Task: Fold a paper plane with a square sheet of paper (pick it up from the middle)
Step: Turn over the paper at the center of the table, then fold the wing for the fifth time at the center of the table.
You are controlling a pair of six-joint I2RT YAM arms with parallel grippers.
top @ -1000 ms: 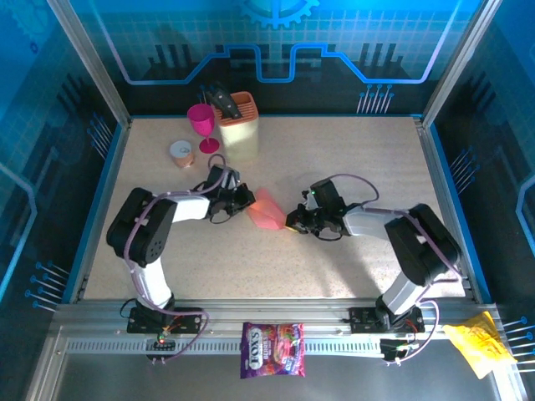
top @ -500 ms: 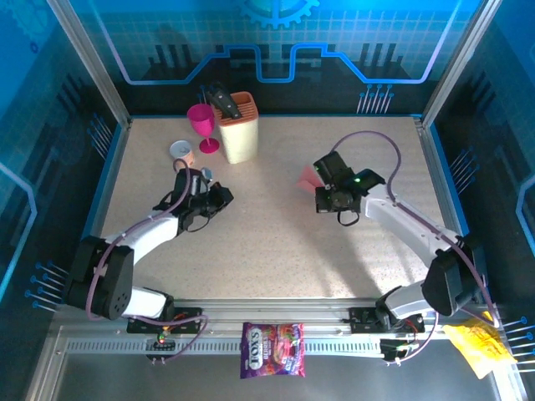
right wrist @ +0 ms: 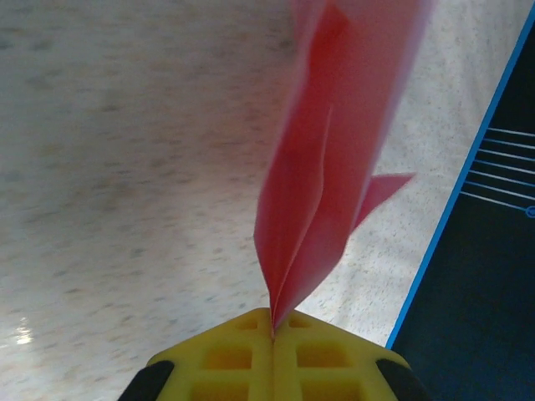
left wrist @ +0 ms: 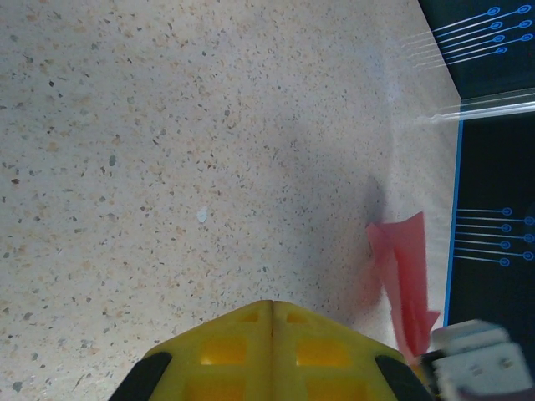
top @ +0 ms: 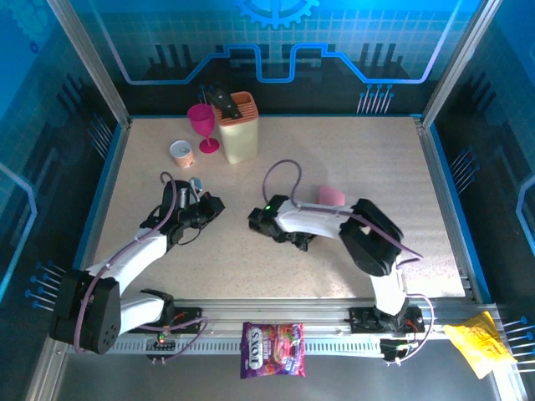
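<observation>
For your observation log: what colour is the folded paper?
Plain pink-red paper, best in the right wrist view.

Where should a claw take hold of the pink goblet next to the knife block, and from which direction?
Probably the rim of the pink goblet, on its left side, coming straight down from above. It stands upright with its open mouth up, and the beige knife block crowds its right, leaving little room for a sideways approach to the thin stem.
</observation>
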